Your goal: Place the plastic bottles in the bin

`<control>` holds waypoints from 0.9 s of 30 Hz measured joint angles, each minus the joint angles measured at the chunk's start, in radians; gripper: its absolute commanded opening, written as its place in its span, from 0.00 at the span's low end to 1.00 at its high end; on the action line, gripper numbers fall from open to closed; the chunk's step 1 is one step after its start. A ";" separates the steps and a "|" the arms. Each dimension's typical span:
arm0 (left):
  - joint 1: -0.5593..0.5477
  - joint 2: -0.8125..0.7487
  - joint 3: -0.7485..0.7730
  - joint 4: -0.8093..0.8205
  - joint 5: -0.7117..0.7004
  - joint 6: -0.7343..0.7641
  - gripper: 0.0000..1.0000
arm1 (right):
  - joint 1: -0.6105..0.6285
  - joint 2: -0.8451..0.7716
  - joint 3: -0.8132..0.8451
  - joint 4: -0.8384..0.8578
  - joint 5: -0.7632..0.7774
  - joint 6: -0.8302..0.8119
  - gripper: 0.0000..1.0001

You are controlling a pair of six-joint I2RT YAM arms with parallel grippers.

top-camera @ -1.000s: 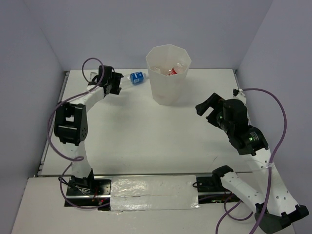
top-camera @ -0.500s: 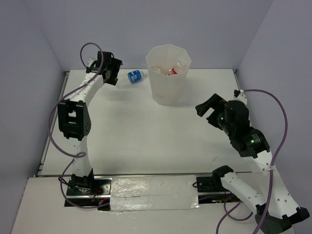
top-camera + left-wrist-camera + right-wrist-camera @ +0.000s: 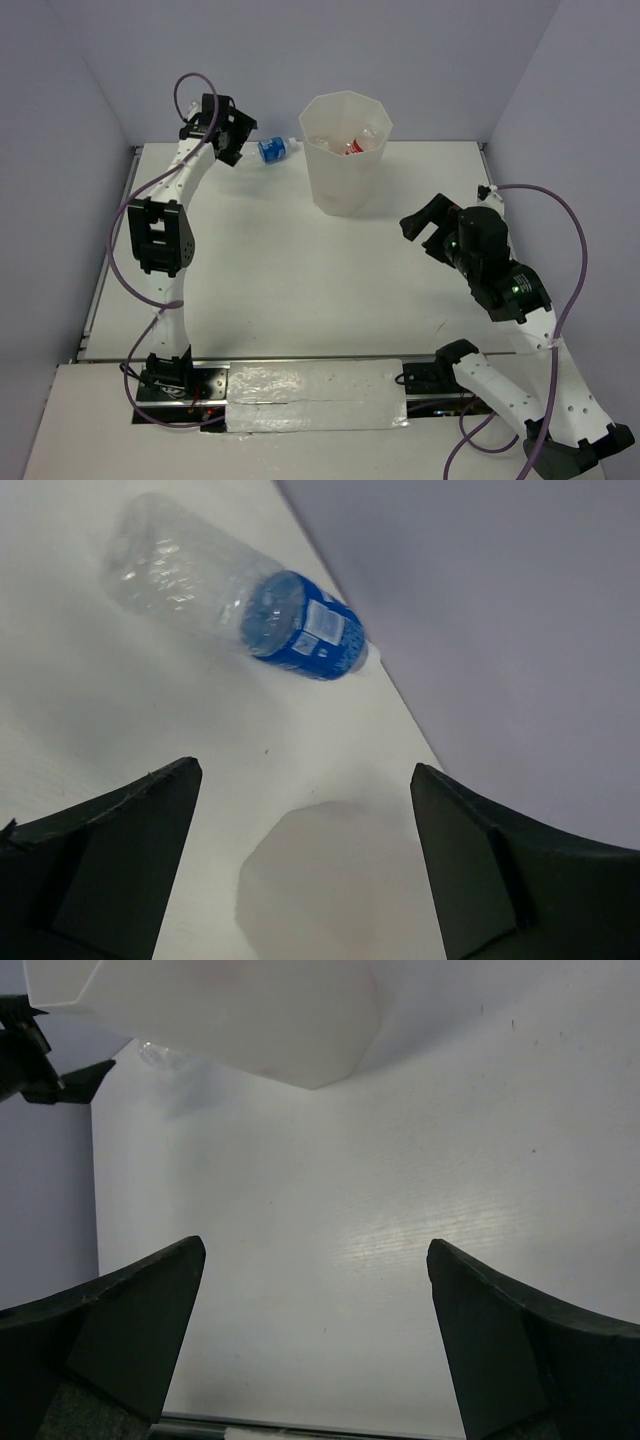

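Observation:
A clear plastic bottle with a blue label lies on its side at the table's far edge, left of the bin. My left gripper hovers just left of that bottle, open and empty, jaws wide apart. The tall white faceted bin holds other bottles, a red label showing among them. My right gripper is open over bare table, to the right of and nearer than the bin.
Grey walls close in the back and both sides of the white table. The bottle lies close to the back wall. A taped strip runs along the near edge between the arm bases.
My left gripper opened wider near the blue-label bottle, then lifted toward the back wall. The bottle rolled slightly. The right arm barely moved.

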 measured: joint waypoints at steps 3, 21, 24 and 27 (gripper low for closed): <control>0.000 0.011 0.064 0.021 0.008 0.194 0.99 | 0.000 0.007 -0.001 0.000 -0.003 0.000 1.00; -0.094 0.015 0.083 0.020 -0.102 1.291 0.99 | 0.002 0.027 -0.028 0.037 -0.042 0.004 1.00; -0.132 0.021 0.055 0.015 -0.121 1.360 1.00 | 0.002 0.028 -0.028 0.037 -0.044 0.004 0.99; -0.157 0.032 0.035 0.018 -0.142 1.419 1.00 | 0.002 0.030 -0.028 0.037 -0.044 0.004 1.00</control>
